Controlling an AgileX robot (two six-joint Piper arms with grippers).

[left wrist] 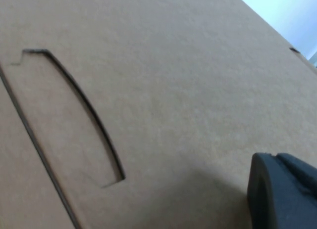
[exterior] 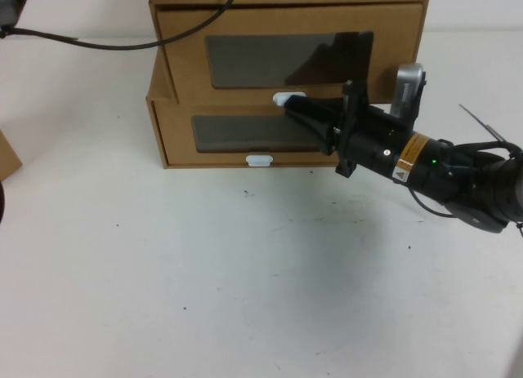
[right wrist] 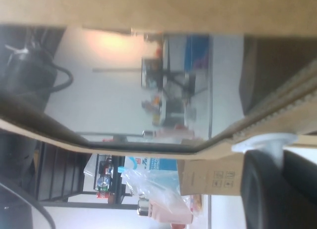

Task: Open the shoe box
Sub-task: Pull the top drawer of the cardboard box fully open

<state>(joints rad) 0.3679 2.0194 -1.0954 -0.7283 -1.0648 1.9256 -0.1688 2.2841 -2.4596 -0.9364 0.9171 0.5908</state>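
Two brown cardboard shoe boxes with dark windows are stacked at the back of the white table: the upper box (exterior: 286, 35) on the lower box (exterior: 245, 133). Each drawer front carries a small white handle. My right gripper (exterior: 292, 103) reaches in from the right and is shut on the upper box's white handle (exterior: 286, 98). In the right wrist view that handle (right wrist: 265, 140) sits between the black fingers (right wrist: 260, 189). The lower handle (exterior: 259, 159) is free. My left gripper (left wrist: 285, 194) shows only as a dark edge close against a plain cardboard face with a curved cut flap (left wrist: 64, 125).
A black cable (exterior: 163, 39) drapes from the far left over the top box. The corner of another cardboard box (exterior: 6, 157) pokes in at the left edge. The white table (exterior: 245, 272) stretches out in front of the boxes.
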